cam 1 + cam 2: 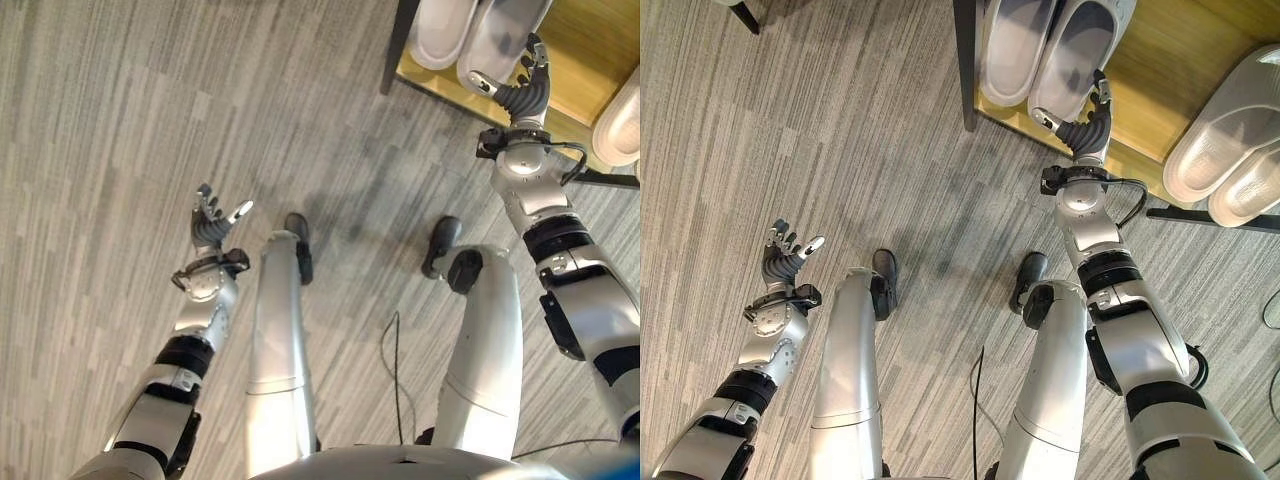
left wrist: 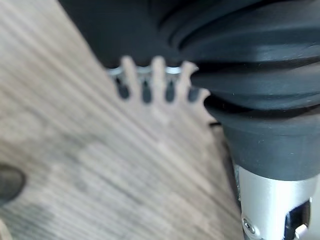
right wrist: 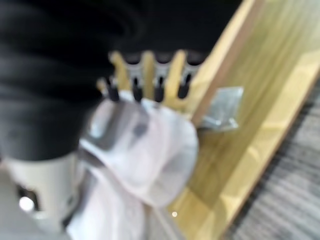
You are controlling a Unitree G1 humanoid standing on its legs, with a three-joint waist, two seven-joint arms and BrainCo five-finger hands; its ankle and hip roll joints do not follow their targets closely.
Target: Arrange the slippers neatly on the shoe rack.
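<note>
Two pale grey slippers lie side by side, toes away from me, on the wooden shoe rack [image 1: 1160,60]: one on the left [image 1: 1008,40] and one on the right [image 1: 1080,45]. My right hand [image 1: 1085,125] reaches up to the heel of the right one. Its fingers are straight and its thumb is spread beside the heel, so the hand is open. In the right wrist view the same slipper [image 3: 155,150] shows just past the fingers [image 3: 150,75]. Another pair of slippers [image 1: 1218,140] rests further right on the rack. My left hand [image 1: 212,225] hangs open over the floor, holding nothing.
The rack's black upright [image 1: 965,60] stands at its left edge and a black bar [image 1: 1210,218] runs along its front right. Grey striped carpet [image 1: 840,120] spreads to the left. A dark furniture leg [image 1: 748,16] shows at the far top left.
</note>
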